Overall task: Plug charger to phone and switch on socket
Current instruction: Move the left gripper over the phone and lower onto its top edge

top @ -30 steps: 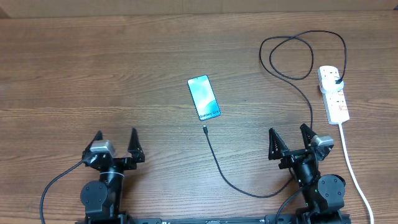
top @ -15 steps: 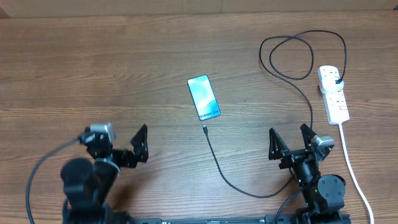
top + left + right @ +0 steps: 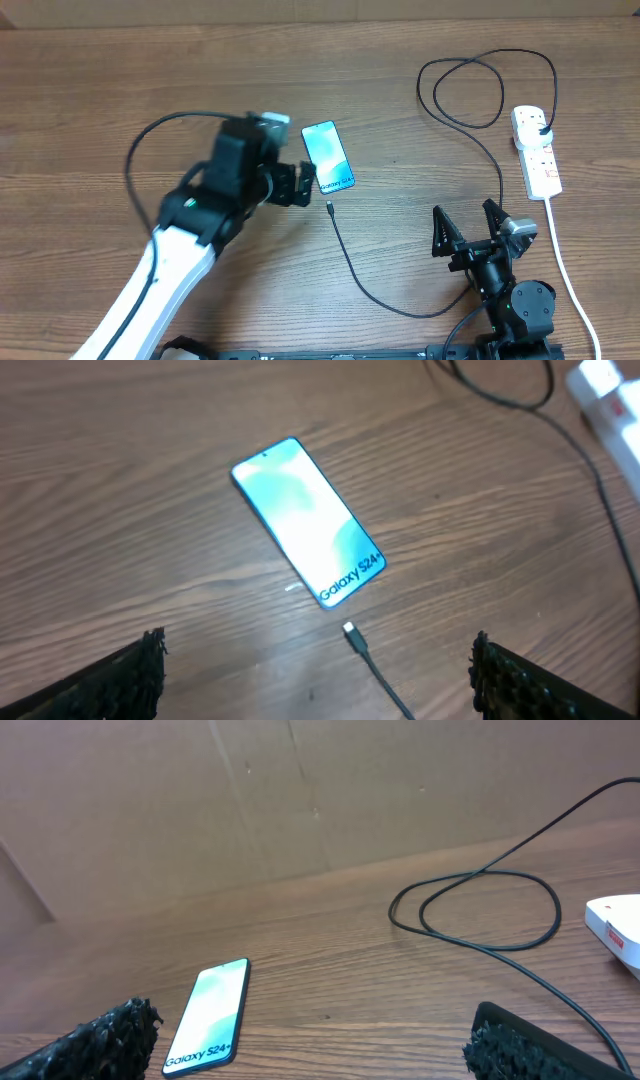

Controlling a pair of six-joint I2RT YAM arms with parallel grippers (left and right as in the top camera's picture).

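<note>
The phone (image 3: 328, 156) lies flat mid-table, teal screen up, its dark text at the near end. It also shows in the left wrist view (image 3: 308, 520) and the right wrist view (image 3: 207, 1017). The charger cable's small plug tip (image 3: 329, 207) lies just below the phone's near end, apart from it, and shows in the left wrist view (image 3: 349, 630). The black cable (image 3: 400, 305) loops to a black plug (image 3: 541, 128) in the white socket strip (image 3: 540, 165). My left gripper (image 3: 300, 185) is open and empty, left of the phone's near end. My right gripper (image 3: 468, 228) is open and empty near the front edge.
The strip's thick white cord (image 3: 565, 270) runs toward the front right edge. The black cable forms a loop (image 3: 470, 90) at the back right, also in the right wrist view (image 3: 480, 910). A brown board wall (image 3: 300, 790) stands behind the table.
My left arm has swung out from the front left edge toward the middle, bringing its open gripper next to the phone and cable tip. The right arm, phone and cable have not moved.
</note>
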